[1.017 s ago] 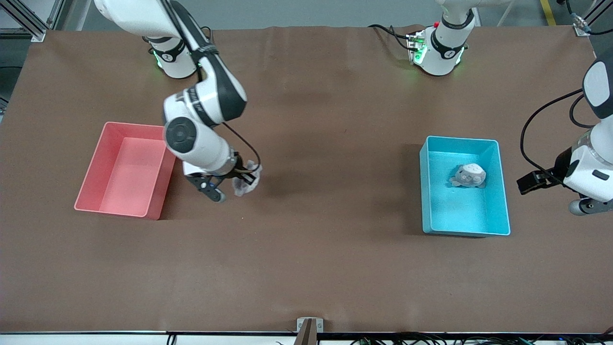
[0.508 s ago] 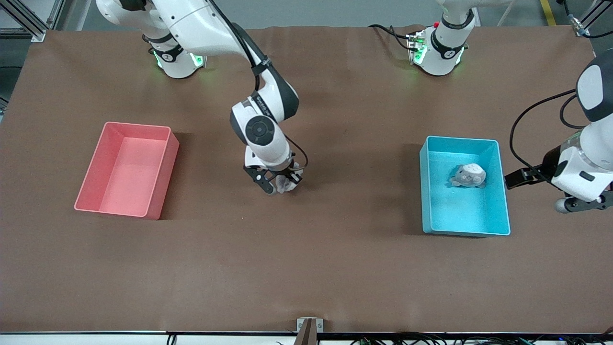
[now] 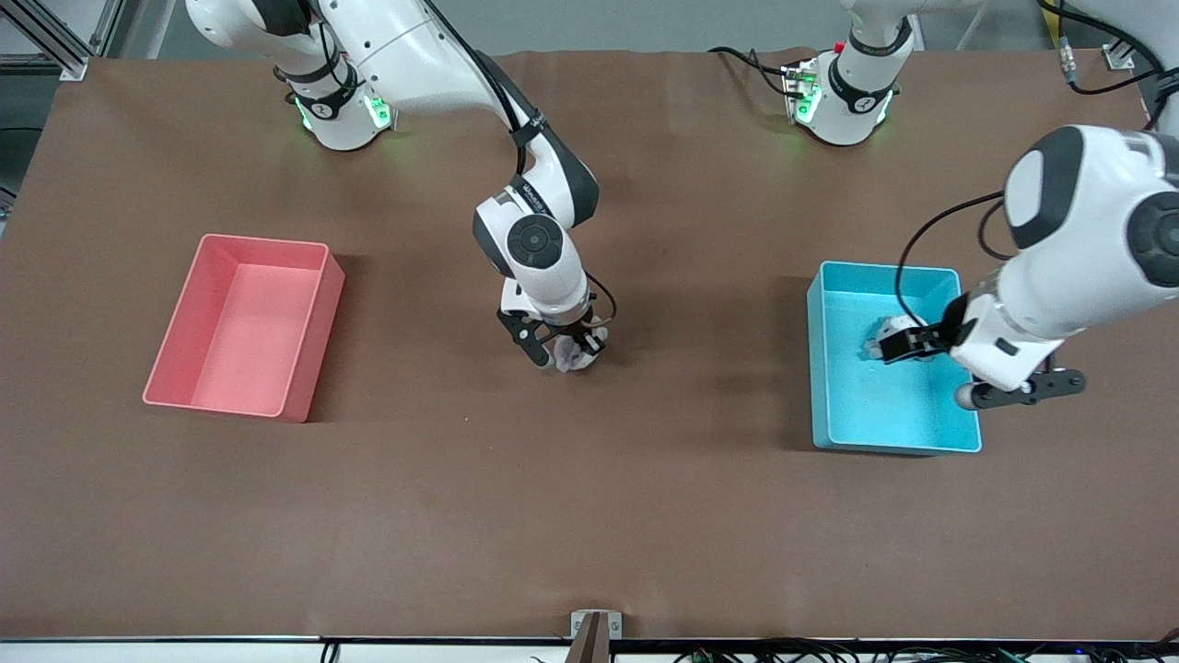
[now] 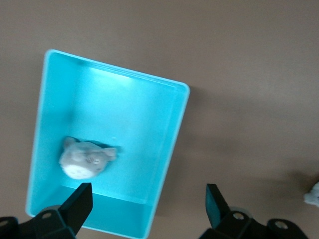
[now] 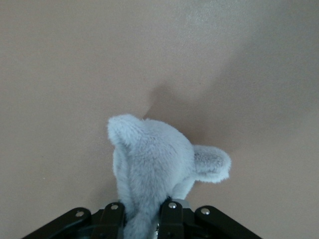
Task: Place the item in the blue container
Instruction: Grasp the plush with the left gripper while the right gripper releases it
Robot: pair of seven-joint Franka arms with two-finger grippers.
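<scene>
- Cyan plastic: blue container (image 3: 964, 304) sits on brown table (image 3: 589, 516) twd left arm's end; used as landmark.
- Grey plush toy (image 4: 83, 159) lies inside container, in the half farther from front cam.
- Left gripper (image 4: 148, 205) up over container, jaws wide apart, nothing betw them.
- Right gripper (image 3: 564, 351) over bare table mid-way, well apart from container, twd right arm's end; jaws clamped on pale grey plush item (image 5: 149, 167).
- Pink bin (image 3: 304, 249) farthest from container, at right arm's end.
</scene>
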